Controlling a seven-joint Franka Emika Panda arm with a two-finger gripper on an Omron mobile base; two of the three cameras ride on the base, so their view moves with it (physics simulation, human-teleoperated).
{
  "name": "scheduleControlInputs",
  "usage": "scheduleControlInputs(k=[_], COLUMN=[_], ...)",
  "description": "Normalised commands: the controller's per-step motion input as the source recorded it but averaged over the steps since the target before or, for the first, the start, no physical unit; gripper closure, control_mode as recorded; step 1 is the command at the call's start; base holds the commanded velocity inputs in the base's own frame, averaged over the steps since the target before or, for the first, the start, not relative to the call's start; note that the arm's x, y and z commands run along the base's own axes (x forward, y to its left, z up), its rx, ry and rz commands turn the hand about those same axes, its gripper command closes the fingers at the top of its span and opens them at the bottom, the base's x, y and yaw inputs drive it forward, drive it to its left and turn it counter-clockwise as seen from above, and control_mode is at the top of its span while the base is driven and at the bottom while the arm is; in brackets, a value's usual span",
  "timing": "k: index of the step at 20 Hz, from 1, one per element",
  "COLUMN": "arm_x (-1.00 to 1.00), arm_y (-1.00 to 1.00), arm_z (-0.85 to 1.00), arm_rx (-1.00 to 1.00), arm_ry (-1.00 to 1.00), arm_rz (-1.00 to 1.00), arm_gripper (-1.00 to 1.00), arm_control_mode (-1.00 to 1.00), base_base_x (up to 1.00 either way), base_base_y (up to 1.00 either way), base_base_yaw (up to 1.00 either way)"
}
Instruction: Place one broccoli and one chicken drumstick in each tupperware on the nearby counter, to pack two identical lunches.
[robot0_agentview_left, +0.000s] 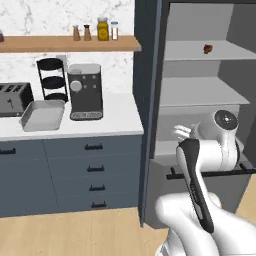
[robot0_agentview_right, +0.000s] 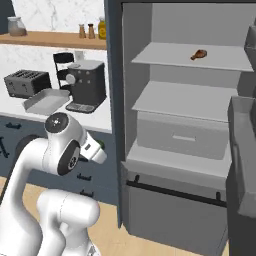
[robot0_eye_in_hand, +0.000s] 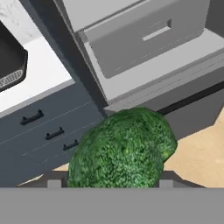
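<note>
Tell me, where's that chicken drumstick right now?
The chicken drumstick lies alone on the top shelf of the open fridge, near the middle of its width, right of the counter in both base views.

A bumpy dark-green broccoli floret (robot0_eye_in_hand: 122, 148) sits between the fingertips; a reddish-brown chicken drumstick (robot0_agentview_right: 199, 54) lies on the upper fridge shelf; a shallow light-grey rectangular tupperware (robot0_agentview_left: 43, 115) rests on the white counter (robot0_agentview_left: 120, 117).

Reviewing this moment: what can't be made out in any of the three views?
- Fingertips: hand view, covered by the broccoli; whether they touch it is unclear.
- Gripper: right base view, a sliver of green; jaws unreadable.
- Chicken drumstick: too small for detail.
</note>
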Motion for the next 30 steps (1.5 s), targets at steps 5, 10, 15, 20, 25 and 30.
scheduleControlInputs(k=[5,10,15,20,25,30], arm_x=[0.0,0.0,0.0,0.0,0.0,0.23], arm_y=[0.0,0.0,0.0,0.0,0.0,-0.72], arm_z=[0.0,0.0,0.0,0.0,0.0,-0.49], arm_rx=[0.0,0.0,0.0,0.0,0.0,-0.01], arm_ry=[0.0,0.0,0.0,0.0,0.0,0.04], arm_rz=[0.0,0.0,0.0,0.0,0.0,-0.21], arm_gripper=[1.0,1.0,1.0,1.0,1.0,1.0], arm_control_mode=[1.0,1.0,1.0,1.0,1.0,-1.0], base_base_x=[0.52,0.98,1.0,1.0,0.89,0.0], base_base_y=[1.0,1.0,1.0,0.98,0.26,0.0], base_base_yaw=[0.09,0.01,0.0,-0.02,-0.18,0.0])
